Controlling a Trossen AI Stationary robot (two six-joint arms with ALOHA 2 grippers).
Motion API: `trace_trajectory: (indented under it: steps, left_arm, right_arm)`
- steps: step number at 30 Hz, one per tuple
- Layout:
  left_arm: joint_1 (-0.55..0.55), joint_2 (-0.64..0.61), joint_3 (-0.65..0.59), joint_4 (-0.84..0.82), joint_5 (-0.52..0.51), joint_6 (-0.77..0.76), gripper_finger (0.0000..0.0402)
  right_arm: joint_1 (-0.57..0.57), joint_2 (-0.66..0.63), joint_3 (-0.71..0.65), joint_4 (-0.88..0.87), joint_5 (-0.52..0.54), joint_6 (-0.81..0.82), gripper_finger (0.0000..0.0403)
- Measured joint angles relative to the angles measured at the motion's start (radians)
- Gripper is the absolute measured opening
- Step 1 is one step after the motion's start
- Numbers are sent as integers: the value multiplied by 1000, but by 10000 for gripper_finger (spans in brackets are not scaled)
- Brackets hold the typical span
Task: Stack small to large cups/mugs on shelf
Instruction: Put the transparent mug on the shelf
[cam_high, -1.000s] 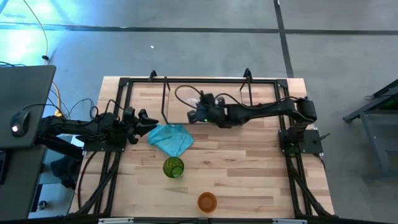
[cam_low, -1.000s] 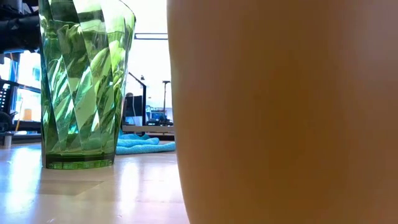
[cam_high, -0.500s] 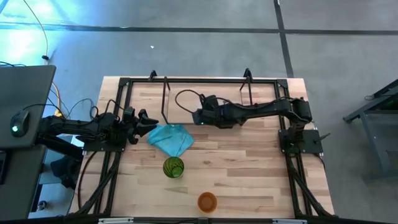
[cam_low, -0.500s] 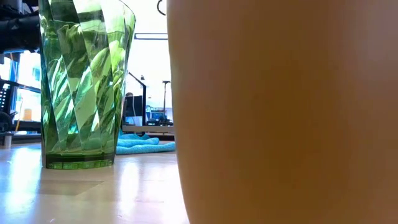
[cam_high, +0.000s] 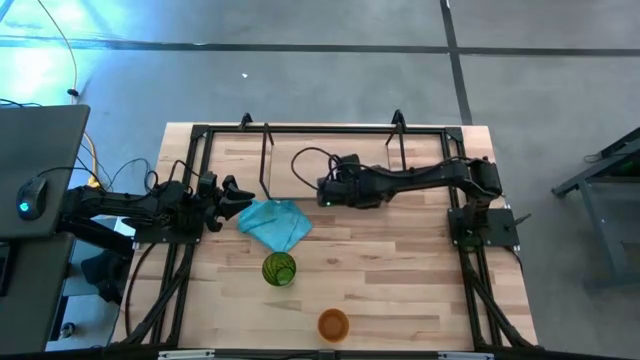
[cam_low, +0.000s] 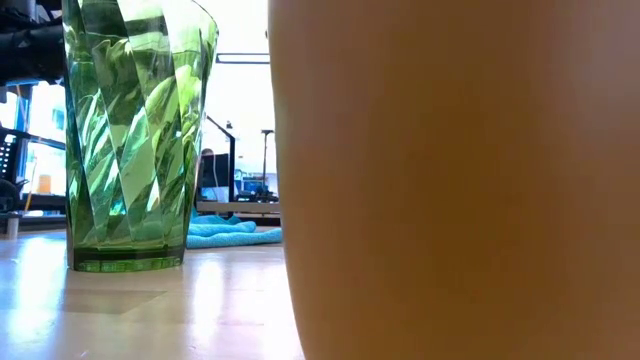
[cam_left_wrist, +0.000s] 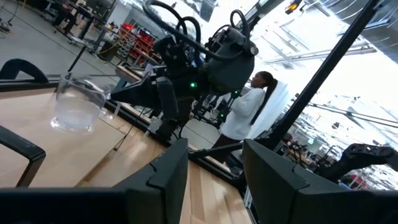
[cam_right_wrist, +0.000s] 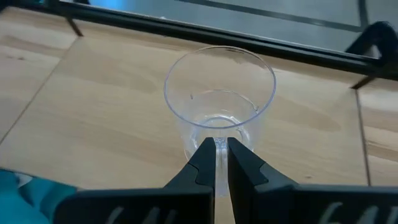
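Observation:
My right gripper (cam_high: 318, 187) reaches in from the table's right over the shelf (cam_high: 372, 160), a light board in a thin black frame at the far edge. It is shut on the small clear cup (cam_right_wrist: 219, 93), also seen in the left wrist view (cam_left_wrist: 77, 107). The green cup (cam_high: 279, 269) (cam_low: 135, 130) stands on its base mid-table. The orange cup (cam_high: 333, 324) stands by the near edge and fills most of the low view (cam_low: 460, 180). My left gripper (cam_high: 238, 193) waits open at the table's left, beside the teal cloth (cam_high: 275, 223). My right gripper pinches the clear cup at its near side, just below the rim (cam_right_wrist: 220, 138), with a thin clear part between the two fingertips. The fingers come slanting down from the table's near side. The cup's mouth faces up over the shelf board; whether its base rests there cannot be told.
The teal cloth lies crumpled between the shelf and the green cup. The table's black frame rails (cam_high: 180, 250) run along both sides. A desk with a mouse (cam_high: 35, 195) stands left of the table. A person in white (cam_left_wrist: 245, 115) stands in the room beyond.
My right gripper has drawn back a little toward the table's right with the clear cup still in its fingers. The green and orange cups, the cloth and my left arm have kept still.

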Motion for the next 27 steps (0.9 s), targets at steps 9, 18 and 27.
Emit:
trace_trajectory:
  steps: [9, 18, 27]
  left_arm:
    - [0, 0, 0, 0, 0, 31, 143]
    - [0, 0, 0, 0, 0, 32, 143]
    - [0, 0, 0, 0, 0, 26, 143]
  right_arm:
    - [17, 0, -68, -29, 13, 88, 0]
    - [11, 0, -79, -62, 26, 95, 0]
    - [4, 0, -80, -159, 43, 153, 0]
